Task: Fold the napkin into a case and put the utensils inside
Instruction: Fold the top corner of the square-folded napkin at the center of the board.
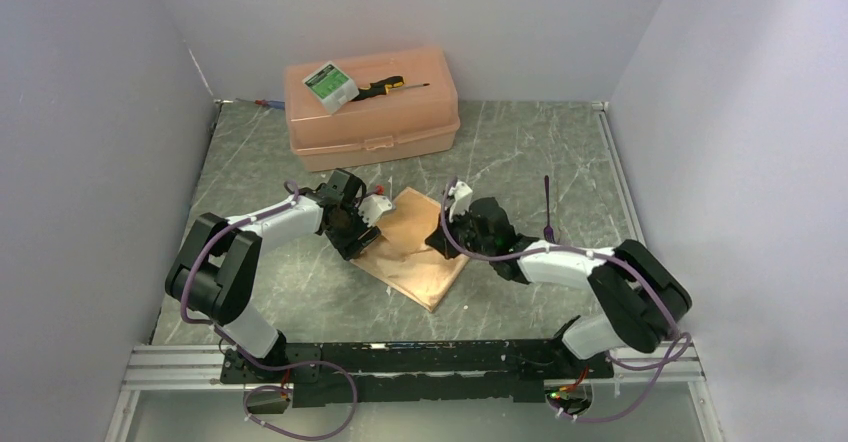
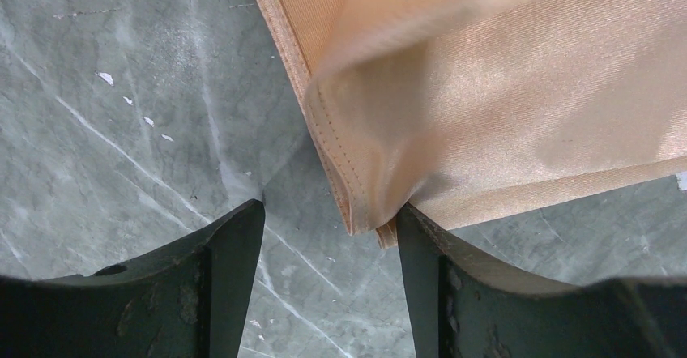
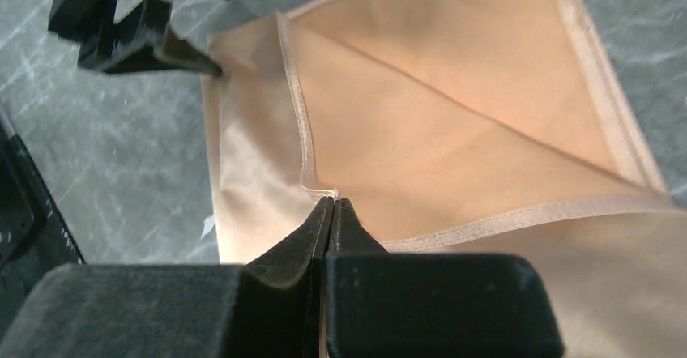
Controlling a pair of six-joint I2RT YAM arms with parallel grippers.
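The peach-orange napkin [image 1: 415, 252] lies partly folded on the table between my two arms, one flap turned over along a diagonal crease [image 3: 454, 115]. My right gripper [image 3: 332, 202] is shut on the hemmed corner of that flap, at the napkin's right side [image 1: 442, 238]. At the napkin's left corner my left gripper [image 2: 330, 208] stands open and holds nothing. Its right finger [image 2: 421, 277] touches the raised cloth corner [image 2: 502, 115]. One slim purple utensil [image 1: 548, 207] lies on the table behind the right arm. No finished case shows.
A rigid peach plastic box [image 1: 372, 112] stands at the back, with a green-and-white packet [image 1: 330, 84] and a black-and-yellow screwdriver [image 1: 385, 86] on its lid. Grey walls close in the marble table [image 1: 300, 292] on three sides.
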